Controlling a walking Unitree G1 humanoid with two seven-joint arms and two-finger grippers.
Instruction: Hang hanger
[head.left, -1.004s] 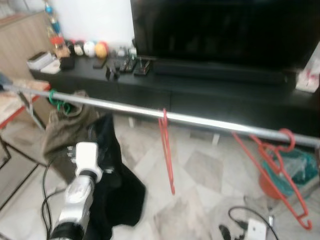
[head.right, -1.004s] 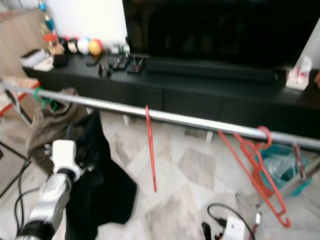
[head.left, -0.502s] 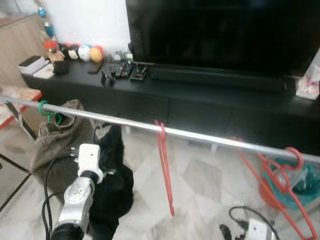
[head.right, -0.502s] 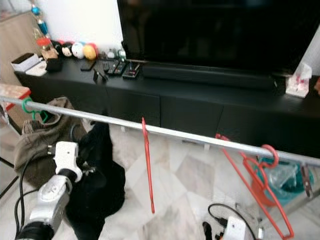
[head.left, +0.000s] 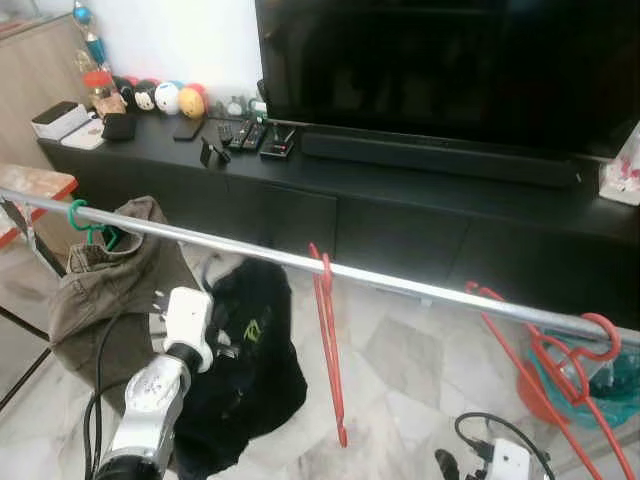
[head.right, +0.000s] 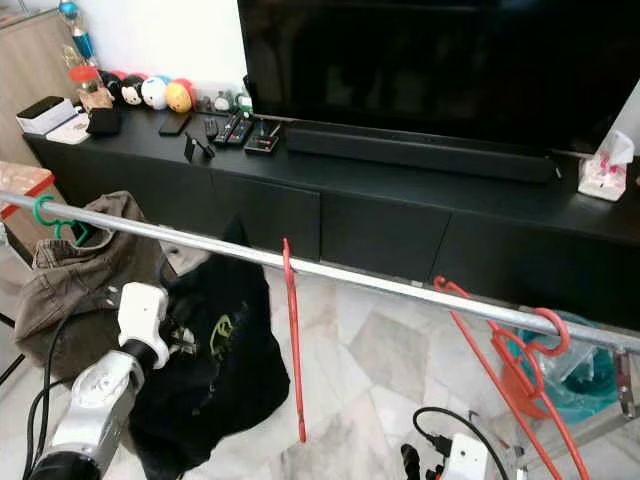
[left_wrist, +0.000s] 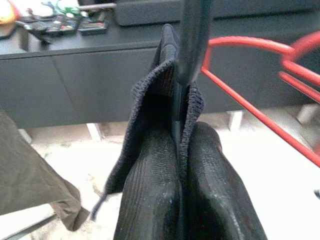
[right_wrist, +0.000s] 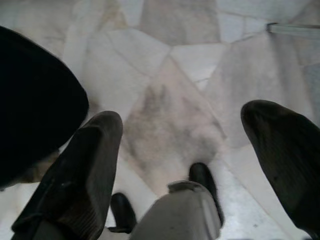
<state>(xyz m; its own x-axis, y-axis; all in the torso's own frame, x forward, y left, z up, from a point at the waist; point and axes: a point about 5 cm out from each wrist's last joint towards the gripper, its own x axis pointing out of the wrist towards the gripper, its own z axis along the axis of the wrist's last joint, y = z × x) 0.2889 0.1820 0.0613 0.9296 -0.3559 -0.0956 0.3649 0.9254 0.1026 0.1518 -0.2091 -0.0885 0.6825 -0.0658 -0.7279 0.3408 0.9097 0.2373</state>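
The left gripper (left_wrist: 180, 150) is squeezed tight on the black shirt's hanger and holds it below the rail (head.left: 300, 262) beside the red hanger (head.left: 328, 345), while the right gripper (right_wrist: 185, 150) hangs spread wide.

Left gripper (left_wrist: 182, 165) pinching black hanger's neck (red hanger (left_wrist: 260, 80) behind)

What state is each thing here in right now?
Left gripper: shut on black garment's hanger, below the rail.
Right gripper: open, idle over the floor.
Rail: bare in places.
Middle red hanger: hanging, empty.
Red hangers at right: hanging, empty.
Brown garment: hanging on green hanger.
TV: off.
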